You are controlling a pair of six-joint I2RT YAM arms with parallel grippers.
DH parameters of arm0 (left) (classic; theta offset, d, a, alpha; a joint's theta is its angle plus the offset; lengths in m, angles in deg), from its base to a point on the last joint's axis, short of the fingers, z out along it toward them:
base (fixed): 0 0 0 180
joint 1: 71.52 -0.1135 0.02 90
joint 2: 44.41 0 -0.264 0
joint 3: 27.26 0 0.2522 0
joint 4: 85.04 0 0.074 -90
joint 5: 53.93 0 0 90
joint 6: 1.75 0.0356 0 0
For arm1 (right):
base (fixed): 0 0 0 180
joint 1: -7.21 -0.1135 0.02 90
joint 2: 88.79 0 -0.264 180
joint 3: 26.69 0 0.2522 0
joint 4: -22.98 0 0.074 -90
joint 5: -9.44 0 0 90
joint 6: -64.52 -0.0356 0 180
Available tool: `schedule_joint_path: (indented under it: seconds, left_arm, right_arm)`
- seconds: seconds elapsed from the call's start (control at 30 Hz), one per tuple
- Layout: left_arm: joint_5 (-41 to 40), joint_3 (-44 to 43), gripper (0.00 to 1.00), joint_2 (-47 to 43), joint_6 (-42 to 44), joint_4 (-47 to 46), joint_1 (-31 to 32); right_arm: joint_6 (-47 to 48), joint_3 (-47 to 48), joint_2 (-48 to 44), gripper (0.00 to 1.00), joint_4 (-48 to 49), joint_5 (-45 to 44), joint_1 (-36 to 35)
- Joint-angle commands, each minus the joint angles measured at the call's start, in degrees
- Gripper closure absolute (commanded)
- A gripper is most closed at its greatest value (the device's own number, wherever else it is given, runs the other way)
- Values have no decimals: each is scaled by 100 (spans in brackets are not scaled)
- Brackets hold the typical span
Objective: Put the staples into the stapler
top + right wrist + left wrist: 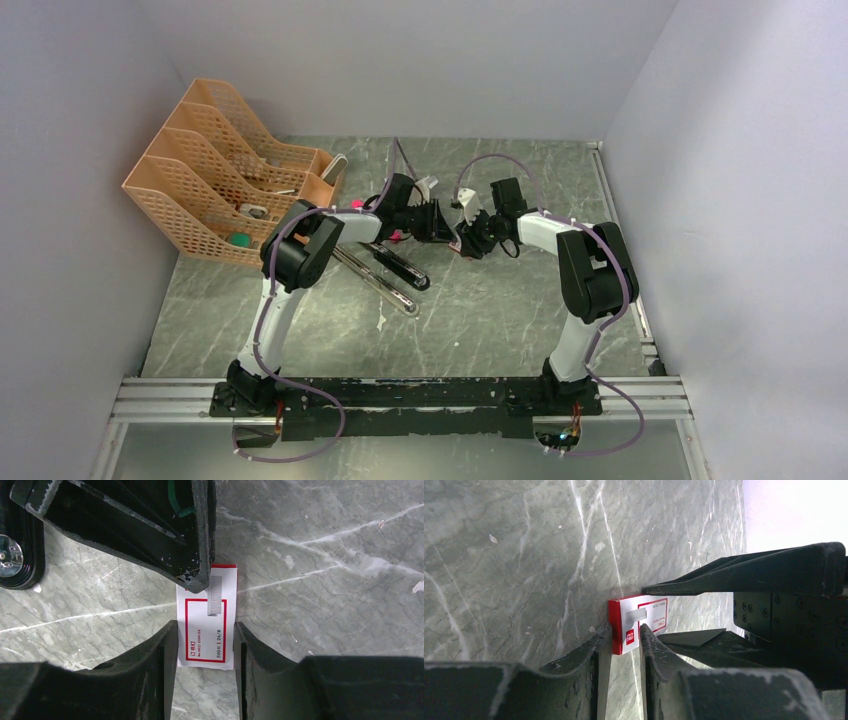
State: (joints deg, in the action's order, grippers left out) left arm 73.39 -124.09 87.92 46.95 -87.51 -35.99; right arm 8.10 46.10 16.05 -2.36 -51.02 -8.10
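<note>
**Fetching the staple strip [215, 596]**

The right gripper [205, 627] clamps the staple box [200, 647], the strip lying on top. The left gripper [623, 630], fingers narrowly apart, noses at it; held or not, I cannot tell. Next: pinch squarely, carry to the stapler [400, 270] lying open nearby.

Staples [215, 596] on box [205, 642] betw. R fingers [150, 670]; stapler [400, 272] to L

In the right wrist view, a fingertip [197, 575] of your left tool [620, 632] covers the corner of the staple box [205, 640] nearest it. From above, the staples [215, 596] are too small to find, and the left arm [300, 250] hides one end of the stapler [400, 268].
</note>
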Motion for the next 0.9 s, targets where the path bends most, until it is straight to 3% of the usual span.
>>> schedule_joint_path:
  seconds: [0.0,0.3,0.63,0.87]
  left_arm:
    - [784,-230,70,97,-87,-369,483]
    - [812,-195,82,98,-133,-441,556]
    - [863,-243,72,95,-124,-484,596]
    - [921,-309,79,126,-123,-516,650]
  right_arm:
    - [26,57,287,62,119,140,-104]
    - [17,57,334,58,173,140,-130]
    - [25,92,419,56,160,149,-173]
    - [17,100,439,56,181,157,-215]
